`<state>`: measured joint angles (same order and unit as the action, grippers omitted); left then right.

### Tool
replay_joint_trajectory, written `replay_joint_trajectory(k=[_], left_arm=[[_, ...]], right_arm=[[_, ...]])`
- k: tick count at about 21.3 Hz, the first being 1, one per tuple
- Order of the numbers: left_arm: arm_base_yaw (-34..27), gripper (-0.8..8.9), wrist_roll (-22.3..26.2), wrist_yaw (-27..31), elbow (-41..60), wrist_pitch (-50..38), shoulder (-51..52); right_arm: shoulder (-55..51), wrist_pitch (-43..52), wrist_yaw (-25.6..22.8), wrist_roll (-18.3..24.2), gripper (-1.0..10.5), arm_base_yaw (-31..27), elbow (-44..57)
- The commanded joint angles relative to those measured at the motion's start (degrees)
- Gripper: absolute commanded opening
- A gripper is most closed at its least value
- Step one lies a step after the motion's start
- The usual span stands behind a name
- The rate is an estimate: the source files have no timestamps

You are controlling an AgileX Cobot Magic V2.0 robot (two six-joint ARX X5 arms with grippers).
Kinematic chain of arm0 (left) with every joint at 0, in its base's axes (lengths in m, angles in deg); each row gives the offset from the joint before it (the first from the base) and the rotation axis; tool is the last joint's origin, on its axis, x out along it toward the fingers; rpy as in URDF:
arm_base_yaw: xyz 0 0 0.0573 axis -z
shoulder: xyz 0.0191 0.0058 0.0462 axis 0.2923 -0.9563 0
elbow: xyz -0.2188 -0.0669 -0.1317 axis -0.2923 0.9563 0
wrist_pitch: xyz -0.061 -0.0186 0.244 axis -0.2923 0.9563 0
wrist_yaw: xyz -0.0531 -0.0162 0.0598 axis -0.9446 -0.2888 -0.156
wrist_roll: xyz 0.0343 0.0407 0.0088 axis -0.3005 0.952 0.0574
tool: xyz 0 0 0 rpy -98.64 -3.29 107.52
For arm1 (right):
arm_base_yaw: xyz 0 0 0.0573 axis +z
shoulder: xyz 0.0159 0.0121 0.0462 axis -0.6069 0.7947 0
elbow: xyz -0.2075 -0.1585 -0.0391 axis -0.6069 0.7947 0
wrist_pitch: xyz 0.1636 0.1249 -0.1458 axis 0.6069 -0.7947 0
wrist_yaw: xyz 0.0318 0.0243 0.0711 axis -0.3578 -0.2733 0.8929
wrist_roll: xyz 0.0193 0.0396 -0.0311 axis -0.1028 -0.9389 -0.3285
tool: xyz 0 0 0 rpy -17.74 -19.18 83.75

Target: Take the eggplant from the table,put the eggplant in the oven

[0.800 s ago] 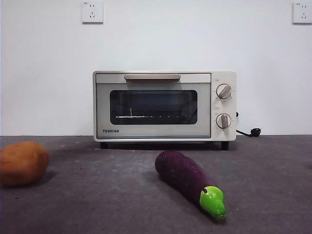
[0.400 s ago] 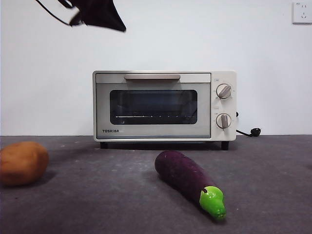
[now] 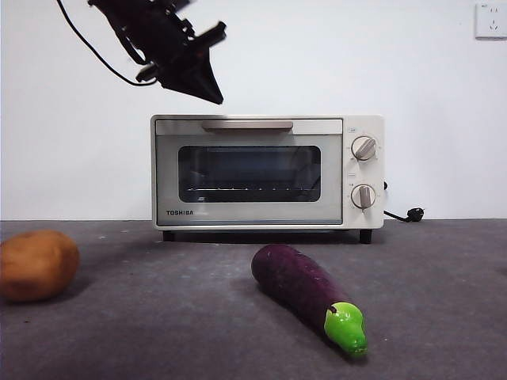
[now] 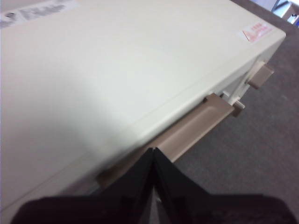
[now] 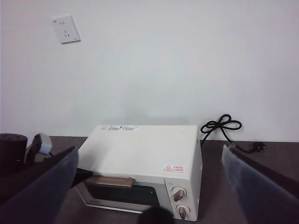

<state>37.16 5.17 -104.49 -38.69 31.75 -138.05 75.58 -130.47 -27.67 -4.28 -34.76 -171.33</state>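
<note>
Left gripper (image 3: 212,93) is coming down further than half a second ago, now hanging just above the oven (image 3: 267,172) at its upper left corner, jaws pressed together to a point. Nothing else has shifted. Seen from the left wrist, that gripper (image 4: 154,151) is sitting with tips closed, holding nothing, right over the beige bar handle (image 4: 187,135) at the edge of the oven's (image 4: 107,70) cream top; touching or not, can't tell.

Oven door is staying shut, handle (image 3: 247,125) across the top, two knobs (image 3: 364,148) on the right side.

Eggplant (image 3: 305,289) is lying on the table (image 3: 158,332) in front of the oven, well apart from it, green stem cap (image 3: 346,327) pointing toward the camera and right. Potato (image 3: 37,264) is resting at the far left of the table.

Right gripper (image 5: 149,186) is waiting high and back, jaws spread wide and blurred at both sides, looking down on the oven (image 5: 149,163) and a wall socket (image 5: 66,29).
</note>
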Motion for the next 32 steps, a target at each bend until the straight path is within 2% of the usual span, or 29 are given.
replay_joint_trajectory(k=[1,18,28,32], left_arm=[[0.57,-0.06,2.38,0.31,-0.15,-0.96,-1.29],[0.94,-0.06,2.67,1.4,-0.13,-2.75,-4.81],[1.22,-0.06,5.27,1.31,-0.13,3.04,-4.83],[1.6,-0.06,5.29,-0.68,-0.15,4.85,-4.83]], right_arm=[[-0.07,0.17,0.22,0.13,7.0,0.04,-0.11],[-0.04,-1.36,0.24,0.22,7.0,0.07,-0.11],[-0.04,-1.38,0.24,0.22,6.9,0.07,-0.11],[-0.02,-1.38,0.24,0.22,6.9,0.07,-0.11]])
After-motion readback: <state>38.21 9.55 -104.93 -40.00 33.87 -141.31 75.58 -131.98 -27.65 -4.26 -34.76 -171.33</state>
